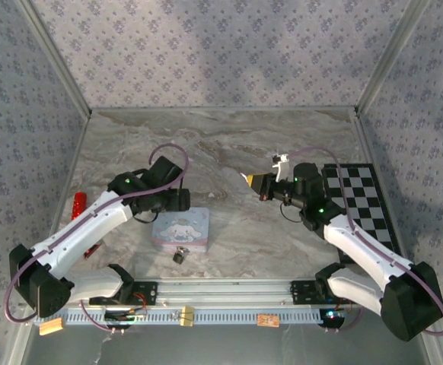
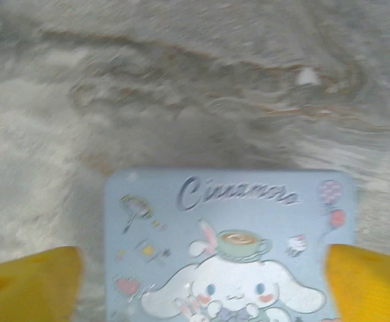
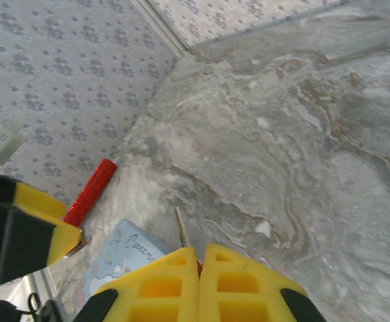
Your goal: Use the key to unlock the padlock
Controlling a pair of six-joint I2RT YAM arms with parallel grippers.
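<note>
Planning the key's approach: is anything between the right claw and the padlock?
Partly: the pastel tin lies just beyond the padlock, its right corner crossing the straight line from the right claw, which is shut on the key.

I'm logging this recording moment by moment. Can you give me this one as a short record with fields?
padlock: on the table, at the near edge of the tin, not held
key: thin metal blade sticking out of the right gripper
right gripper: shut on key, over mid-table, apart from the padlock
left gripper: open, fingers spread over the tin
other things: red stick at left, checkered board at right
task state: key not yet at the padlock
</note>
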